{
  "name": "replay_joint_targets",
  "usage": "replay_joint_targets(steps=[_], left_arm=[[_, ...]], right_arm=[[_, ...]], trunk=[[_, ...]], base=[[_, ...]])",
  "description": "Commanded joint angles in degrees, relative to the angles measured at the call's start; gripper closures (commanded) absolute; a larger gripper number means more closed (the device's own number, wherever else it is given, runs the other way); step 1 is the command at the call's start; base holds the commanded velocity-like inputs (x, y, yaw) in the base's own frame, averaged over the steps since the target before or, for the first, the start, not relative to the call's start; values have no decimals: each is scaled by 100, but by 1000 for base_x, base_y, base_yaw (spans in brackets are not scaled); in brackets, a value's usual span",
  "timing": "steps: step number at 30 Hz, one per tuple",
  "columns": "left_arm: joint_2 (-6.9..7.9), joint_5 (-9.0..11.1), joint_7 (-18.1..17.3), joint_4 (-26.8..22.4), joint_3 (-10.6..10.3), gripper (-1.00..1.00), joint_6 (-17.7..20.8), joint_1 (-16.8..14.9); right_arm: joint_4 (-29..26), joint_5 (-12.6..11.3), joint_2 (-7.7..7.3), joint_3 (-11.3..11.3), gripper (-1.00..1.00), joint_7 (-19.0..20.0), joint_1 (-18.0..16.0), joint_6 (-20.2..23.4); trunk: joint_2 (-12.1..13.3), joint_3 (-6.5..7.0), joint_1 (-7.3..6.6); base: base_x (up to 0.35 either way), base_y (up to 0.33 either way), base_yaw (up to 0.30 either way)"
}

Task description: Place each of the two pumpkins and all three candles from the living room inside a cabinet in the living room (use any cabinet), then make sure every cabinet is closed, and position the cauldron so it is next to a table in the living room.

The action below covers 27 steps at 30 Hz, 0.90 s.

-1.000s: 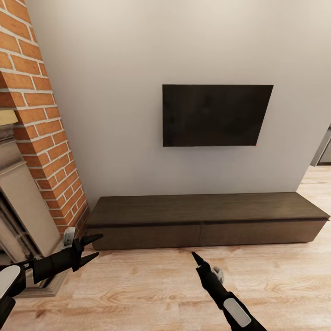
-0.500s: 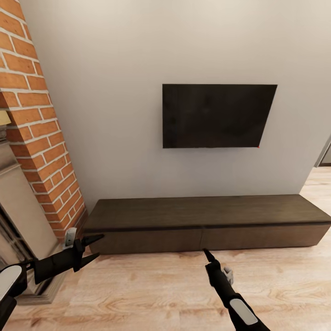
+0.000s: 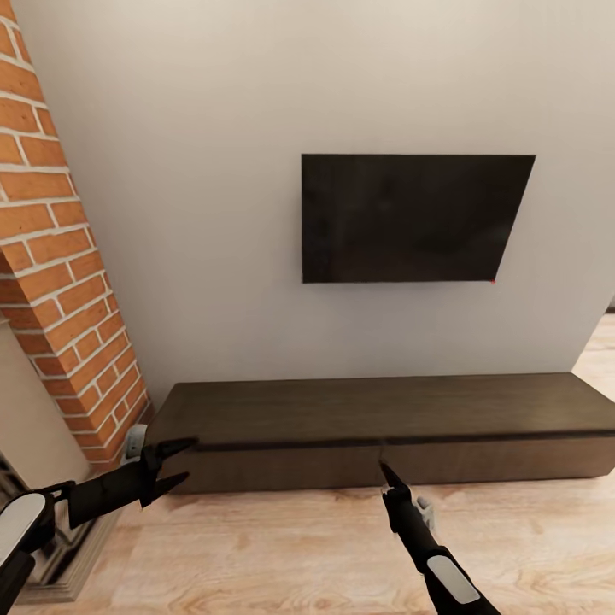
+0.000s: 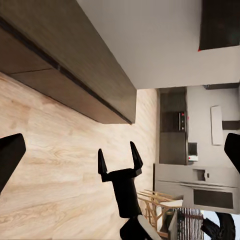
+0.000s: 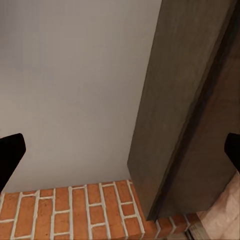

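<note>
The cabinet (image 3: 376, 420) is a long, low dark-brown unit against the white wall, with both drawer fronts shut and its top bare. My left gripper (image 3: 177, 464) hovers open just off the cabinet's left front corner, above the floor. My right gripper (image 3: 388, 472) points at the seam between the two drawers, a short way from the fronts. The left wrist view shows this right gripper (image 4: 119, 159) with its fingers spread and nothing between them, and the cabinet (image 4: 65, 60) beyond it. In the right wrist view the cabinet (image 5: 190, 100) is close. The pumpkins, candles and cauldron are out of view.
A black TV (image 3: 414, 218) hangs on the wall above the cabinet. A brick chimney (image 3: 60, 282) and a fireplace (image 3: 26, 444) stand to the left. Light wood floor (image 3: 282, 547) lies in front. Far off are kitchen appliances (image 4: 200, 185) and pale wooden furniture (image 4: 157, 207).
The whole view has shifted: the cabinet and TV look larger and the fireplace has slid off to the left. My right arm has edged slightly right; both grippers stay open.
</note>
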Motion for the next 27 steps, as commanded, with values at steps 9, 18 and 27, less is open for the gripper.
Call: replay_joint_targets(steps=[9,18,27], left_arm=[[-13,21,12,-3,-33,-100,24,-4],[-9,142,-9,-68,-106,-100,24,-4],[27,418,-9,-79,-119,-100,24,-6]], right_arm=[[2,-41,5,-40,-100,29,-4,44],[3,-51,-4,-48,-100,35,-4,61],[2,-134,-7,-41,-100,224,-4,62]], trunk=[[-4,-6,4],[-4,-6,4],[-4,-6,4]], base=[[338,0,0],[198,0,0],[5,0,0]])
